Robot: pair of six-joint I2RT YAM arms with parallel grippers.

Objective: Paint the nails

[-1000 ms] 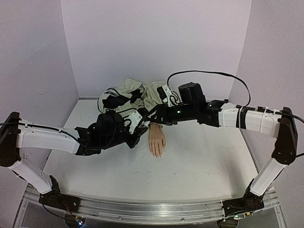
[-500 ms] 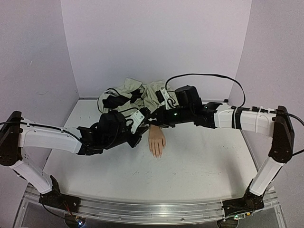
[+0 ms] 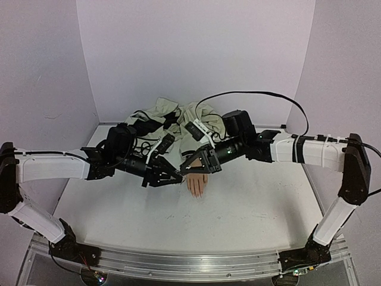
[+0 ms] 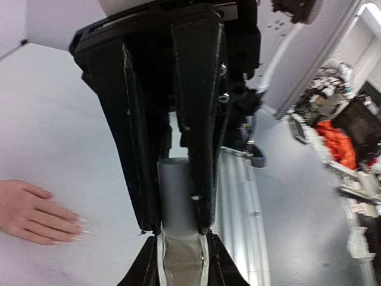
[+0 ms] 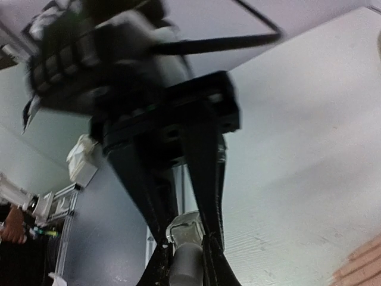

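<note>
**Both grippers pinching beside the mannequin hand**

I logged the left gripper [image 4: 175, 229] clamped on the small bottle and the right gripper [image 5: 186, 237] clamped on a grey cap. They met tip to tip just beside the mannequin hand's [image 3: 196, 183] wrist. That hand lay flat on the table [image 3: 256, 202], nails [image 4: 83, 222] pointing away from its sleeve [image 3: 189, 128].

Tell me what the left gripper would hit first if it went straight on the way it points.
Most likely the right gripper: it faces the left gripper tip to tip, clamped on the grey cap. The mannequin hand lies off to one side.
</note>
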